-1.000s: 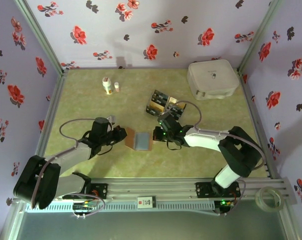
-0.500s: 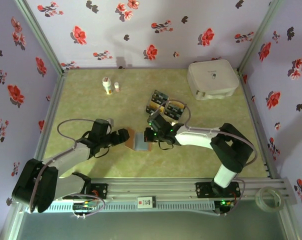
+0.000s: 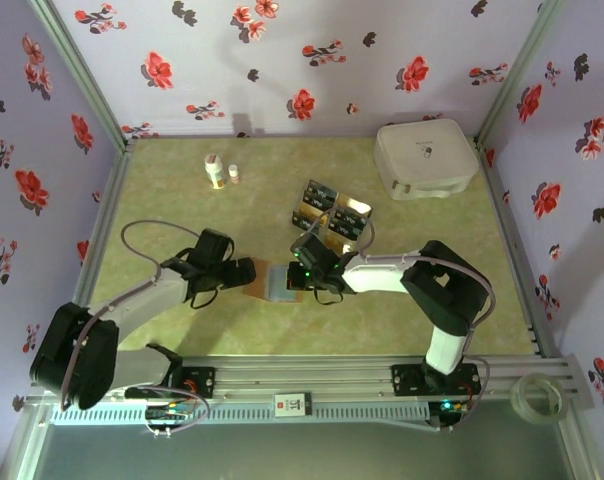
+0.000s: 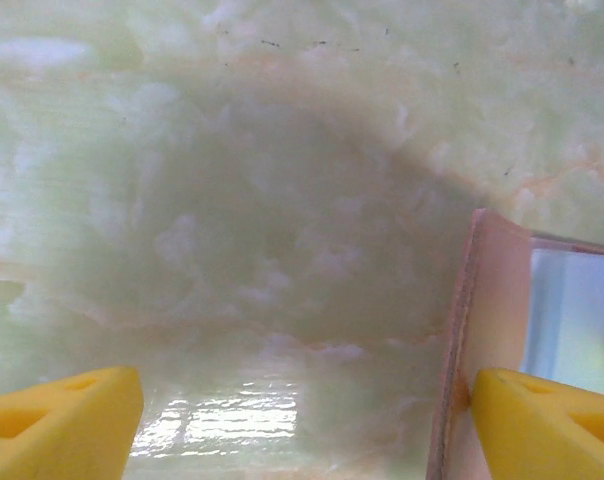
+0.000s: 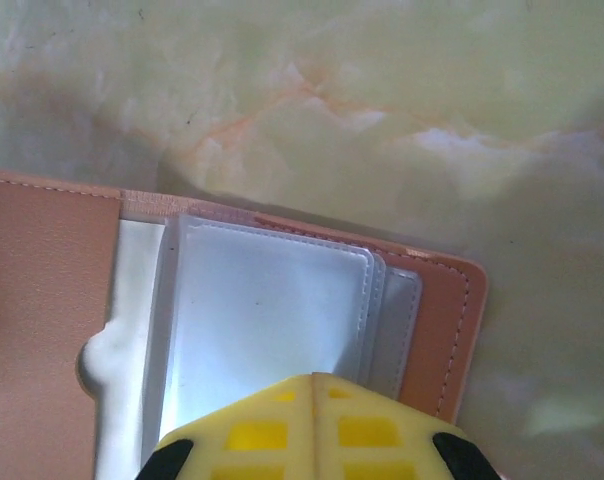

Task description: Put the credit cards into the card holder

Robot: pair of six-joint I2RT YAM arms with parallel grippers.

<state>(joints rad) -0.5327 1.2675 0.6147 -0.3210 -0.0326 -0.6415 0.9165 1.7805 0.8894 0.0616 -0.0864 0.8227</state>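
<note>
Within the last second my left pincer [image 3: 244,272] had gone from shut to wide open. Its yellow fingers [image 4: 62,415] stood far apart with nothing between them, one at the left cover edge of the card holder [image 3: 274,285]. Meanwhile my right pincer [image 3: 300,275] had shifted a little and come over the holder, which lay open on the table [image 3: 182,200] between my two pincers. Its fingers were pressed together just above the clear sleeves [image 5: 272,320]. I judged that I had let go of the cover to leave the holder open, so the loading was only beginning.

From above, my right wrist covered much of the holder's right half. I could not see a card between the shut fingers, though a thin one might have been hidden there. The cards behind were too small to count. Whether my left finger touched the cover or stood just beside it, I could not tell.
</note>
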